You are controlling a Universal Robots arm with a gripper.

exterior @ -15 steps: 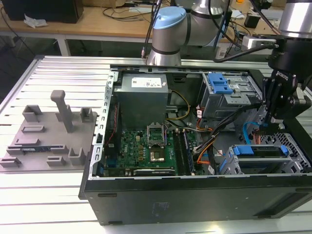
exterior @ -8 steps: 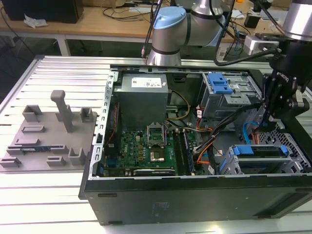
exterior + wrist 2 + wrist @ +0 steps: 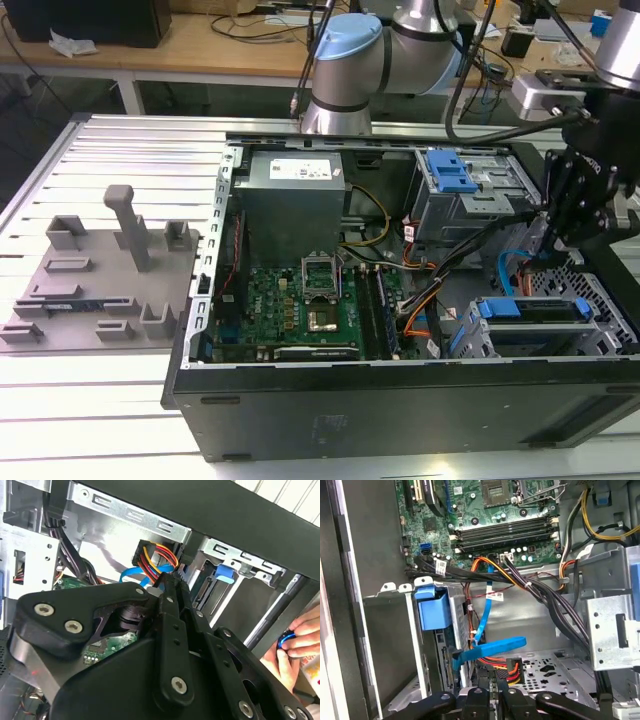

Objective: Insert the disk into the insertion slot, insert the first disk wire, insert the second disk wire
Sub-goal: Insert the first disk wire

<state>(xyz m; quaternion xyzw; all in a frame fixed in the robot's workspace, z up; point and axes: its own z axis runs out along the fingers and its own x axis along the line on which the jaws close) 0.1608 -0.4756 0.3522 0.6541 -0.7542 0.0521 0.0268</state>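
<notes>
The disk, seen by its bright blue carrier (image 3: 528, 309), sits inside the insertion slot of the grey perforated cage (image 3: 603, 292) at the case's front corner, on the exterior view's right. My gripper (image 3: 546, 264) hangs just behind that cage. In both wrist views its fingers (image 3: 492, 692) are shut on the black connector of a disk wire with red, yellow and orange strands (image 3: 513, 667) (image 3: 156, 560). A flat blue disk wire (image 3: 492, 649) runs beside it to the disk's rear edge. The carrier's blue tab (image 3: 432, 613) shows at the cage's end.
A taller cage with a blue latch (image 3: 449, 170) stands behind the gripper. Bundled black cables (image 3: 545, 597) cross between the motherboard (image 3: 300, 300) and the cages. A person's hand (image 3: 295, 645) is outside the case wall. A grey fixture (image 3: 105, 270) lies at the exterior view's left.
</notes>
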